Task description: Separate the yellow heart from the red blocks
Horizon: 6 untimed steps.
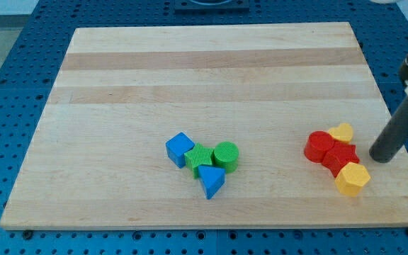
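My tip [380, 157] stood just right of the red blocks [330, 150], the heart [342, 132] touching their top; no fingers, nothing held.

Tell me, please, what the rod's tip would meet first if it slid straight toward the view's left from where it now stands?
Probably the red block in the middle of the cluster: my tip sits just to its right at about the same height. The yellow heart lies higher, the yellow hexagon lower, so both would likely be missed.

- Pale wood board [211, 78], light and dark grain strips running across.
- Blue perforated bench surface [6, 85] w/ rows of small holes around the board.
- Even, soft light.
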{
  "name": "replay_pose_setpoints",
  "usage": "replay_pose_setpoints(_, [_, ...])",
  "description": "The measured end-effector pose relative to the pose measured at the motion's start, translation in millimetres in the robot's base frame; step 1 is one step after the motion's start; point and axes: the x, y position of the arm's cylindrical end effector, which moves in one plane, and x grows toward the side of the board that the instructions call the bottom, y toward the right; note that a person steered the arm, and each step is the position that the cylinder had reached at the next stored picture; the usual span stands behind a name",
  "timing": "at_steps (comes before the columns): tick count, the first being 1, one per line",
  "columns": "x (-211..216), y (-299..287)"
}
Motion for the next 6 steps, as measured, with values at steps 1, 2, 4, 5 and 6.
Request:
replay_pose_setpoints(1, [0,-17])
replay_pose_setpoints(2, [-2,-21])
replay_pose_setpoints(4, [-29,-38])
replay_pose_setpoints(5, [-42,-55])
replay_pose_setpoints(6, [-61,-74])
